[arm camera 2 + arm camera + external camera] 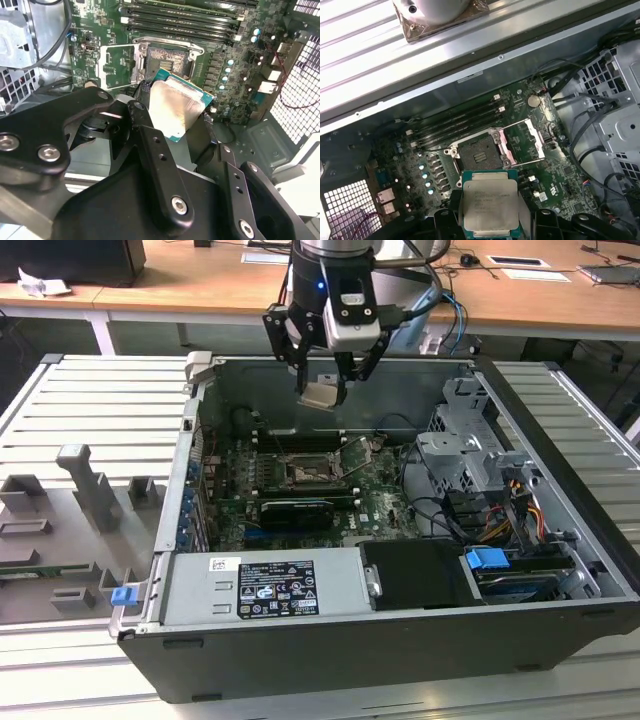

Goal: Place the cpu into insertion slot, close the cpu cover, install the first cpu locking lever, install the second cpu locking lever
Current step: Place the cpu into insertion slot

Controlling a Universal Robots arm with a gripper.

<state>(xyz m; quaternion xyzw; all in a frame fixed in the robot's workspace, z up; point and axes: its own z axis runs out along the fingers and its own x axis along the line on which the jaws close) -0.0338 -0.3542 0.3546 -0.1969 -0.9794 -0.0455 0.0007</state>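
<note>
The small, square, silvery-beige cpu (489,202) is clamped flat in the black end effector (322,390), high over the open grey computer case (560,540) near its far wall. Placing it well likely means squaring its edges to the bare black socket (480,154) and lowering it level, clear of the swung-open silvery frame cover (525,142).

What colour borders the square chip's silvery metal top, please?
Teal-green; the square silvery cpu shows best in the first wrist view.

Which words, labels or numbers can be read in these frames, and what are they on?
White label on the power supply: print and symbols, too small to read.
Top of the cpu: faint lines of print, too blurred to read.
Circuit board: tiny white markings, unreadable.
</note>
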